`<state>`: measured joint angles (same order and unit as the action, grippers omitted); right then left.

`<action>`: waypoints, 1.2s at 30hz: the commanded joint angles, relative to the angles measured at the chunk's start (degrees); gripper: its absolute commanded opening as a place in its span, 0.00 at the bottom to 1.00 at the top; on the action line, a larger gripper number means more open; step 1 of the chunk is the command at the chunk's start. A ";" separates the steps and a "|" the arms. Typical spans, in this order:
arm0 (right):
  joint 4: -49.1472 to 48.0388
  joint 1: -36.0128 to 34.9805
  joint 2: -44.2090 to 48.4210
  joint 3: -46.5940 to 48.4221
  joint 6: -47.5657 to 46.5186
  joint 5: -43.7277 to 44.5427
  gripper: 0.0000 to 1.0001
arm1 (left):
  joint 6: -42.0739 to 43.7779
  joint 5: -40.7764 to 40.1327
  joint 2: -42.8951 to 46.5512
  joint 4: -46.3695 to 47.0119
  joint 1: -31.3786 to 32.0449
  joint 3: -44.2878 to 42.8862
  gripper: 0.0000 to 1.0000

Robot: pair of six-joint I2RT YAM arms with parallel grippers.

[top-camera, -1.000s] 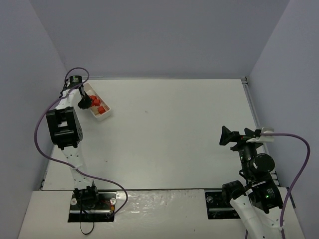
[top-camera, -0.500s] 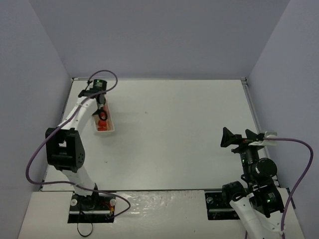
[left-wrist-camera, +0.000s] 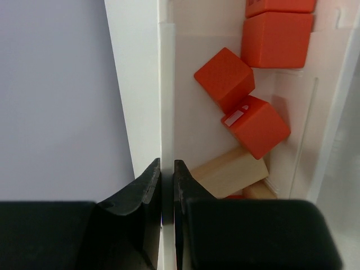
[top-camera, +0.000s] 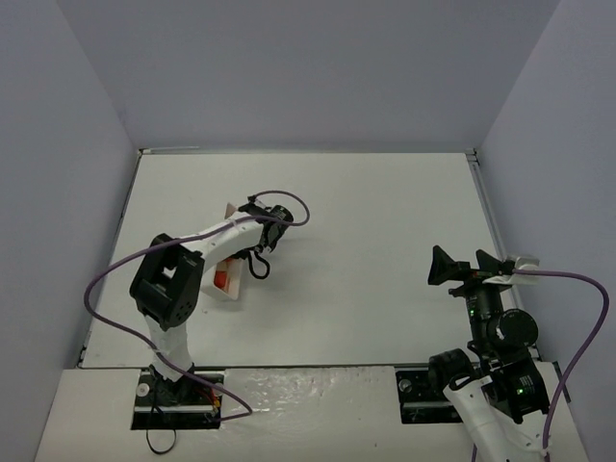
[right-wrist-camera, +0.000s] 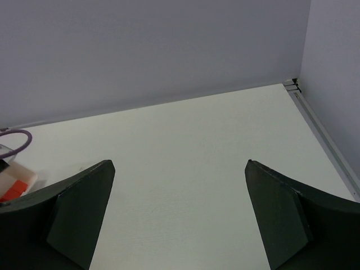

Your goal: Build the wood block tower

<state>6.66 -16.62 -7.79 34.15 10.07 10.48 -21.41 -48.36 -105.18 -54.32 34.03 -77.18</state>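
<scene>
Wood blocks all loose, nothing stacked yet: several red cubes tumbled at odd angles, two tan blocks lying beneath them, one touching the nearest cube. All sit inside the long white tray. My left gripper is clenched on that tray's thin side wall, one finger inside and one outside, with barely a sliver of gap between them. What has changed: a second ago the tray lay up in the far-left corner of the table. Half a second ago it had swung a little way out, and now it sits well in from the left edge, near my left arm's elbow, so I am dragging the whole supply, not picking a block. My reading: this brings the blocks within easier reach of open table for stacking, while the building itself has not begun. My right gripper hangs spread wide over bare table on the right, holding nothing and hardly moved.
</scene>
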 commanded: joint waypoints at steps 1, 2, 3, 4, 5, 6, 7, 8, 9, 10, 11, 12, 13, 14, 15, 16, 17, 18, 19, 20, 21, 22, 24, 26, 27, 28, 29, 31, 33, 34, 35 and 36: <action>-5.25 -0.43 -0.62 -0.17 0.19 0.77 0.99 | -8.23 -12.11 -5.48 -9.07 7.71 -6.13 0.00; -5.30 -0.43 -0.81 -0.14 0.17 0.77 0.99 | -9.23 -13.38 -6.52 -10.83 8.29 -6.23 0.00; -5.30 -0.43 -0.99 -0.06 0.17 0.73 0.98 | -10.88 -14.89 -7.79 -13.11 8.66 -6.04 0.00; -5.25 -0.43 -1.12 0.04 0.22 0.58 0.98 | -12.72 -16.50 -9.00 -15.05 8.83 -5.67 0.00; -5.25 -0.43 -1.14 0.04 0.22 0.33 0.98 | -14.32 -17.81 -9.68 -16.38 8.73 -5.14 0.00; -5.25 -0.43 -0.98 0.04 0.22 0.33 0.98 | -16.51 -19.15 -10.32 -17.56 8.57 -4.34 0.00; -5.25 -0.43 -0.88 0.04 0.22 0.54 0.98 | -17.63 -20.03 -10.82 -18.42 8.43 -4.00 0.00; -5.25 -0.43 -0.80 0.04 0.19 0.85 0.98 | -18.23 -20.61 -11.17 -19.02 8.33 -4.08 0.00; -5.25 -0.43 -0.74 0.00 0.13 1.07 0.97 | -18.88 -21.16 -11.43 -19.51 8.33 -4.47 0.00; -5.25 -0.43 -0.74 -0.13 0.13 1.21 0.98 | -19.02 -21.85 -11.71 -20.20 8.33 -4.82 0.00; -5.25 -0.43 -0.68 -0.08 0.19 1.21 0.97 | -19.25 -22.89 -12.05 -21.06 8.33 -5.39 0.00; -5.25 -0.43 -0.68 -0.08 0.22 1.11 0.97 | -19.62 -23.88 -12.46 -22.28 8.33 -6.20 0.00; -5.25 -0.43 -0.74 -0.13 0.21 0.93 0.97 | -20.14 -24.66 -12.89 -23.80 8.34 -7.34 0.00; -5.25 -0.43 -0.74 -0.07 0.15 0.81 0.97 | -20.56 -24.61 -13.13 -24.94 8.40 -8.89 0.00; -5.25 -0.43 -0.83 -0.09 0.17 0.86 0.97 | -20.60 -23.90 -13.77 -25.82 8.98 -11.02 0.00; -5.27 -0.42 -0.96 -0.13 0.23 0.98 0.97 | -20.73 -23.42 -14.64 -26.91 10.07 -13.17 0.00; -5.34 -0.38 -1.10 -0.09 0.26 1.08 0.97 | -21.44 -24.15 -15.63 -28.75 11.81 -14.74 0.00; -5.41 -0.35 -1.24 -0.06 0.30 1.19 0.97 | -22.14 -24.89 -16.63 -30.59 13.55 -16.31 0.00; -5.28 -0.34 -1.34 0.09 0.31 1.21 0.97 | -25.59 -25.89 -18.83 -34.96 14.37 -17.82 0.00; -5.25 -0.27 -1.28 0.13 0.31 1.14 0.97 | -32.38 -26.72 -20.13 -39.99 13.91 -19.02 0.00; -5.20 -0.35 -1.17 0.08 0.26 0.97 0.97 | -33.71 -26.97 -20.32 -40.78 12.60 -18.30 0.00; -5.16 -0.43 -1.00 0.04 0.25 0.83 0.97 | -33.80 -26.89 -20.26 -40.66 11.40 -17.32 0.00; -5.16 -0.43 -0.83 0.01 0.22 0.86 0.96 | -34.26 -26.82 -19.80 -40.60 10.68 -15.73 0.00; -5.25 -0.43 -1.07 -0.02 0.25 1.21 0.97 | -34.35 -27.67 -19.65 -40.60 10.91 -14.81 0.00; -5.25 -0.43 -1.18 0.07 0.34 1.18 0.96 | -34.46 -27.75 -19.39 -40.57 10.68 -14.50 0.00; -5.25 -0.43 -1.18 0.10 0.36 1.06 0.97 | -34.66 -27.52 -18.98 -40.54 10.36 -14.35 0.00; -5.25 -0.43 -1.14 0.02 0.31 0.91 0.97 | -34.76 -27.49 -18.65 -40.60 10.18 -14.45 0.00; -5.18 -0.43 -0.93 -0.05 0.31 0.92 0.96 | -34.12 -27.75 -18.53 -40.60 10.18 -14.88 0.00; -5.25 -0.43 -0.74 -0.07 0.22 1.19 0.96 | -33.66 -27.82 -19.01 -40.60 10.27 -15.68 0.00; -5.25 -0.43 -0.71 -0.08 0.22 1.24 0.96 | -33.20 -27.81 -19.64 -40.60 10.40 -16.13 0.00; -5.25 -0.43 -0.66 -0.13 0.22 1.29 0.96 | -32.65 -27.76 -20.37 -40.60 10.59 -16.68 0.00; -5.25 -0.43 -0.65 -0.14 0.22 1.30 0.96 | -32.05 -27.47 -21.12 -40.55 11.07 -17.17 0.00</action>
<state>6.66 -16.62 -7.75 34.13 10.09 10.55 -51.93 -72.11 -127.34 -76.26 44.21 -90.91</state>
